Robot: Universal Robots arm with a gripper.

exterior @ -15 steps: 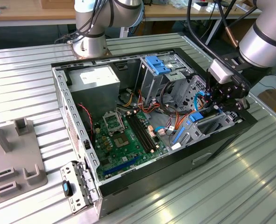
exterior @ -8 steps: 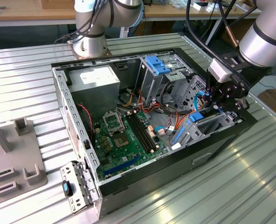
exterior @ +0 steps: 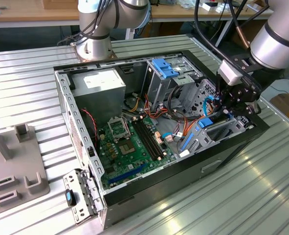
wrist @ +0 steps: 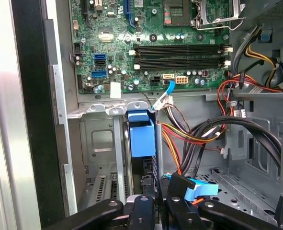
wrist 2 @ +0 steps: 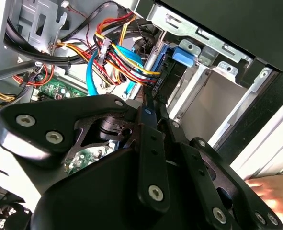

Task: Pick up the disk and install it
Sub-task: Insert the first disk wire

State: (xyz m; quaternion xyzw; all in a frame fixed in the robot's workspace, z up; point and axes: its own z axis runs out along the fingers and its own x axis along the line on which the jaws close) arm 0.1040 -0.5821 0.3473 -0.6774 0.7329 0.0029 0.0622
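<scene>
The disk [wrist: 142, 136] stood on edge in the metal drive cage [wrist: 100, 139] at the front corner of the open computer case [exterior: 66, 98], its bright blue rail showing between the cage's grey walls in the first wrist view. In the exterior view the disk [exterior: 206, 122] showed as a blue strip just under the gripper [exterior: 232, 105], at the end of the case toward the exterior view's right. In the second wrist view its blue rail [wrist 2: 163, 64] ran down beside the bundle of red, yellow and black power cables [wrist 2: 127, 57].

The gripper [wrist: 153, 211] hung right over the disk's upper edge, its black linkage arms spread to either side. I could not tell from these pictures whether the jaws were clenched on the disk or released.

Beyond the cage lay the green motherboard [wrist: 146, 43] with its black memory slots [wrist: 179, 55], and a light-blue cable [wrist 2: 91, 72] looped near the wiring. The grey power supply box [exterior: 102, 85] sat at the far corner of the case. The case rested on a ribbed metal surface [exterior: 222, 196]. A hand [wrist 2: 270, 189] showed at the edge of the second wrist view.
</scene>
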